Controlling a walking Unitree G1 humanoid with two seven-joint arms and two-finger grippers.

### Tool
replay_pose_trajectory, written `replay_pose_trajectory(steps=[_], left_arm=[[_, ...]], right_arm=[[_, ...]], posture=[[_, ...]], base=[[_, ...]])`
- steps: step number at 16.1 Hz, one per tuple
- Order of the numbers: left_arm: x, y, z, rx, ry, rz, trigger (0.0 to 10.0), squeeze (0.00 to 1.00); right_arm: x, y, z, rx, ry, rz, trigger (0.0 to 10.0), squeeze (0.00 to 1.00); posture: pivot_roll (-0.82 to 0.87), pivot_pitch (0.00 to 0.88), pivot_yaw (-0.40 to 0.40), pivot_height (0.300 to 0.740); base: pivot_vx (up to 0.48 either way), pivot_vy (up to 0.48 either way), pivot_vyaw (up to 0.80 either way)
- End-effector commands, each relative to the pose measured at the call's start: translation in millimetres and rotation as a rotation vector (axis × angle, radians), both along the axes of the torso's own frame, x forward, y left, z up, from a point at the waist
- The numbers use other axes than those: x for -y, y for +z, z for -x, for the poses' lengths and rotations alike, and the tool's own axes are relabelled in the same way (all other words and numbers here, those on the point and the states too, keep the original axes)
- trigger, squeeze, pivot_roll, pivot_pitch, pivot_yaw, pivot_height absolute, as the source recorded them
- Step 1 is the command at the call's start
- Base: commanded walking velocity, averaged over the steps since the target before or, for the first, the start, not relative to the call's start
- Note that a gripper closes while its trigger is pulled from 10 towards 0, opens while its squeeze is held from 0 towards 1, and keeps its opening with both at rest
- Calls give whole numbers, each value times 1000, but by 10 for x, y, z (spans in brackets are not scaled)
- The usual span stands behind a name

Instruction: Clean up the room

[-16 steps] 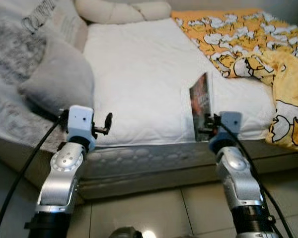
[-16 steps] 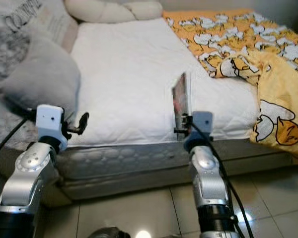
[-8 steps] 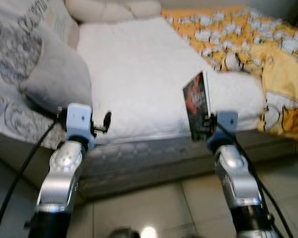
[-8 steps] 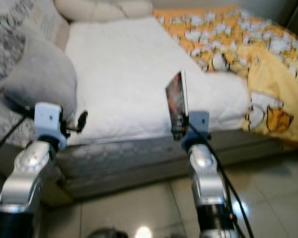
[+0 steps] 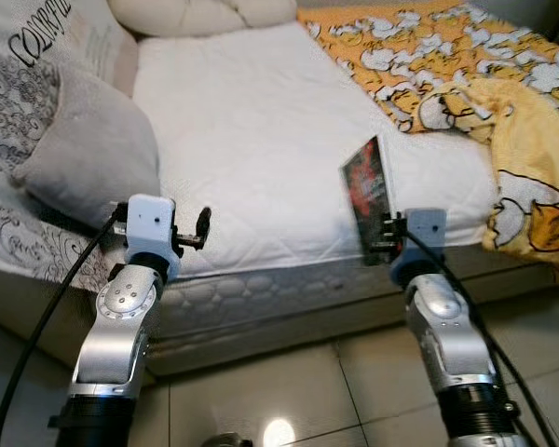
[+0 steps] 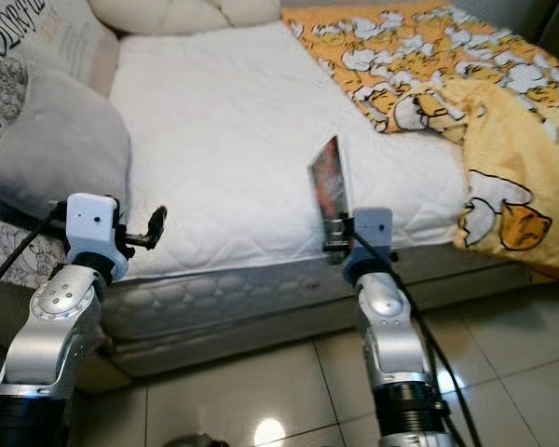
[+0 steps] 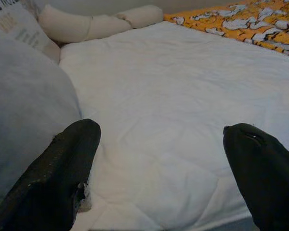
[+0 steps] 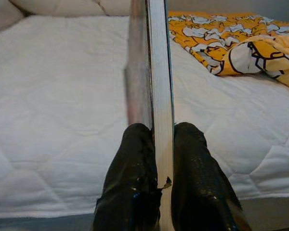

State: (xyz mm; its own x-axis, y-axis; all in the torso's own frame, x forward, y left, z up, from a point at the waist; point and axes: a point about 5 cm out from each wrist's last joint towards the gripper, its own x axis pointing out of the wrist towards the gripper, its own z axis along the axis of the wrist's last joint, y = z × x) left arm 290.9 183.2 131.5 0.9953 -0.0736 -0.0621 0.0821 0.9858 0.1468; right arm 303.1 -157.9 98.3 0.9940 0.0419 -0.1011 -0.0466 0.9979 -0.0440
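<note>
At the far left a patterned grey-and-white blanket [image 5: 19, 112] with dark lettering drapes over the edge of the bed, and one plain grey pillow [image 5: 93, 154] rests on it, touching the white mattress [image 5: 252, 140]. At the head of the bed lies one cream bolster [image 5: 200, 11], knotted in the middle.

In front of the grey pillow, the left gripper [image 5: 203, 228] hovers at the near edge of the mattress. Its two black fingers [image 7: 62, 178] stand wide apart, with nothing between them; the wrist view looks past them over bare white quilting.

Further right, one book [image 5: 367, 191] with a dark red cover stands upright on its edge above the near edge of the mattress, tilted slightly. The right gripper [image 5: 380, 244] has it by the lower end: in the right wrist view the two fingers [image 8: 130, 183] press against both covers, the white page block [image 8: 160, 72] rising straight up between them. The book is clear of the bedding, held in the air just above the mattress border.

At the right, one yellow-orange duvet [image 5: 466, 65] printed with white cartoon ducks covers the far corner of the bed and hangs in a fold over its side. Below, pale glossy floor tiles [image 5: 289, 391] run along the bed's base.
</note>
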Motion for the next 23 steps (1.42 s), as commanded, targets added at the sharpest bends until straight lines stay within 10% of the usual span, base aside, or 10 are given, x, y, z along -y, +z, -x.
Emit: replay_pose_trajectory(steps=[1,23], left_arm=[[-11,44,-13,16,7,-7,10000,0],[0,34,-29,8,-1,-2,10000,0]], right_arm=[[-67,131,-44,57,30,6,10000,0],[-103,108,-45,42,72,10,10000,0]], posture=[[32,0,27,740],[31,0,25,740]], base=[[315,0,800],[352,0,216]])
